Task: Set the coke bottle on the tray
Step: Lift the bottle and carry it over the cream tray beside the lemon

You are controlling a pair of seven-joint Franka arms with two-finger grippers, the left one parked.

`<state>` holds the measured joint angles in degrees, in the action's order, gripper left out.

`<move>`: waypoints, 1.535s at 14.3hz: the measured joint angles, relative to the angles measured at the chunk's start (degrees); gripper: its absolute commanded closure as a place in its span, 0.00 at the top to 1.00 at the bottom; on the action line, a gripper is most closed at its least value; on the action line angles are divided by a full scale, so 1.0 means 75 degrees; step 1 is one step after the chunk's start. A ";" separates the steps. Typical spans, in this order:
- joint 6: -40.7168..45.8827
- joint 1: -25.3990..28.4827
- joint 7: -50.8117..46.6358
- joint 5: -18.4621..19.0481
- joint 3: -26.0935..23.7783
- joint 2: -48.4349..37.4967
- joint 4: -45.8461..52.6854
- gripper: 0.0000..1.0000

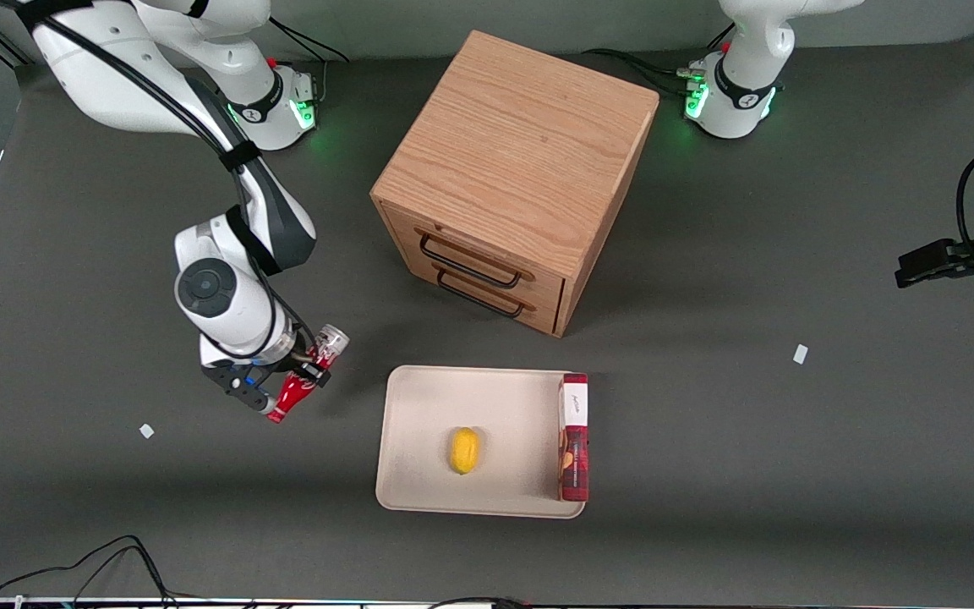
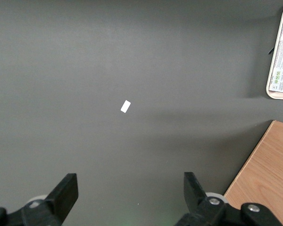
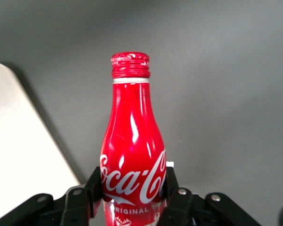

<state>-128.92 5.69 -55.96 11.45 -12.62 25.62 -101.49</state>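
Carrying step in hand: coke bottle to tray.

- table (image 1: pixel 73 524): dark grey, carries all items.
- wooden drawer cabinet (image 1: pixel 514 173): farther from front camera than tray; keep path nearer camera.
- tray (image 1: pixel 419 482): cream, toward parked arm's end from claw. Holds red-and-white box (image 1: pixel 573 438) along one edge, yellow lemon (image 1: pixel 464 450) mid-tray.
- claw (image 1: pixel 291 382): clenched on bottle body, beside tray, over table.
- coke bottle (image 1: pixel 308 378): held tilted, not yet over tray.
- Advice: level bottle, target bare tray area between rim and lemon, lower before release.

glossy red coke bottle (image 3: pixel 132 146), matt cream tray (image 1: pixel 419 423), grained wood cabinet (image 1: pixel 521 152).
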 measured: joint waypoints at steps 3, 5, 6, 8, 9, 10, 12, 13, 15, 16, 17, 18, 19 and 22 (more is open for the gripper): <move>0.1051 -0.0001 0.0728 0.0000 -0.0021 0.0029 0.1251 0.12; 0.1492 -0.0004 0.1178 0.0000 -0.0104 0.0166 0.2039 0.13; 0.1601 -0.0003 0.1363 0.0000 -0.0197 0.0292 0.2410 0.17; 0.1677 0.0003 0.1845 0.0000 -0.0405 0.0666 0.3150 0.18; 0.1683 0.0004 0.2153 0.0000 -0.0494 0.0898 0.3493 0.19; 0.1676 0.0011 0.2480 0.0000 -0.0589 0.1170 0.3852 0.19; 0.1555 0.0052 0.2967 0.0000 -0.0776 0.1758 0.4488 0.19; 0.1385 0.0091 0.3090 0.0000 -0.0876 0.2050 0.4711 0.19; 0.0992 0.0218 0.3162 0.0000 -0.0980 0.2579 0.4935 0.19; 0.0895 0.0286 0.3213 0.0001 -0.0986 0.2791 0.4982 0.18; 0.0849 0.0358 0.3268 0.0001 -0.0987 0.2969 0.5014 0.18; 0.0847 0.0426 0.3281 0.0001 -0.0987 0.3104 0.5037 0.18; 0.0847 0.0475 0.3282 0.0002 -0.0987 0.3204 0.5041 0.18; 0.0859 0.0565 0.3283 0.0012 -0.0987 0.3398 0.5020 0.18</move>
<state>-122.47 9.93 -31.34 11.54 -20.02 51.11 -63.85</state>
